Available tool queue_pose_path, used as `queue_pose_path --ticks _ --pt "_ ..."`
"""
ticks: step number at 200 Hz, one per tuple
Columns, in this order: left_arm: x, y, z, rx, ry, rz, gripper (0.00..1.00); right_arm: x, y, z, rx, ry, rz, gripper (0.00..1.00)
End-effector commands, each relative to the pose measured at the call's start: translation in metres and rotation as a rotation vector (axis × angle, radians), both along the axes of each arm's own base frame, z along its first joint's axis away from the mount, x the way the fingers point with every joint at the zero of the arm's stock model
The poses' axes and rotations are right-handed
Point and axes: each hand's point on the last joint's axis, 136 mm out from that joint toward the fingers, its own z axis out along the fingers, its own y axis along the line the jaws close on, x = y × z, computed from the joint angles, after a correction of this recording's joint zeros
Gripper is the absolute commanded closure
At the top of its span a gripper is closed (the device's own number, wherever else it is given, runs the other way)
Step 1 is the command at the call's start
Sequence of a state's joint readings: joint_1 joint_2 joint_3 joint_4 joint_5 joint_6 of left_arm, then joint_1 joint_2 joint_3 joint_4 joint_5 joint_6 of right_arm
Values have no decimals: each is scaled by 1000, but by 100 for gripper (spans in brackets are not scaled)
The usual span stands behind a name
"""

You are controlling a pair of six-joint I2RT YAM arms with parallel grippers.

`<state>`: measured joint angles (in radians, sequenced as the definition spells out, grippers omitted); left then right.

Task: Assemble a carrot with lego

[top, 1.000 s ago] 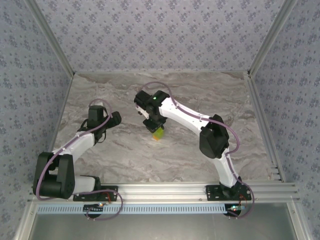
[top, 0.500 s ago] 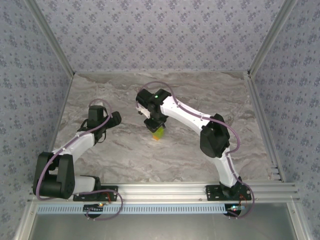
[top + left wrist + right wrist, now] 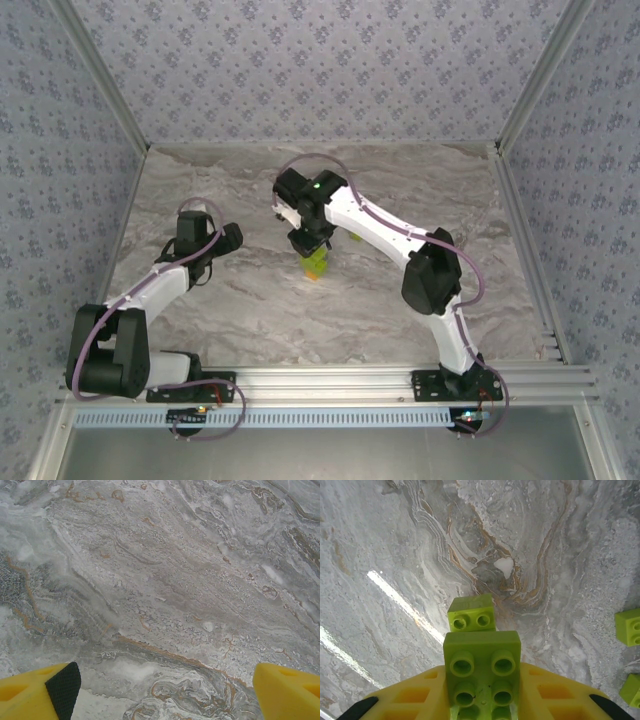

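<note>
Within the last second the right tool [image 3: 313, 243] was shifted slightly toward 12 o'clock. The carrot [image 3: 316, 264] was pinched by its green top at the centre of the bench [image 3: 420, 190]. The build was judged near done. The left tool [image 3: 228, 238] was kept spread at 9 o'clock.

Top view: bright, even, diffuse light from above; faint soft shadows on surface [image 3: 250, 300]; no glare. Right wrist: two white glare streaks across surface at left; brick [image 3: 481, 672] sharp, well lit, lower corners soft. Left wrist: veining crisp mid-frame, washed-out and blurred at upper left, bottom corners out of focus.
</note>
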<state>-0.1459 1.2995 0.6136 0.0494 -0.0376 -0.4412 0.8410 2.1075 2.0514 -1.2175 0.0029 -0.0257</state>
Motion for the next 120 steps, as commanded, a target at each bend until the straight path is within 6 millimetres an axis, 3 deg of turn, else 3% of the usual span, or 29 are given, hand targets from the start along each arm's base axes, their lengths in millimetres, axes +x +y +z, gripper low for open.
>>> queue_pose_path --ticks 1,120 --pt "3 -2 6 -2 -21 -18 9 -8 -4 21 24 15 36 65" --pt "3 -2 6 0 -21 -18 9 -16 -8 -10 -10 100 59 65"
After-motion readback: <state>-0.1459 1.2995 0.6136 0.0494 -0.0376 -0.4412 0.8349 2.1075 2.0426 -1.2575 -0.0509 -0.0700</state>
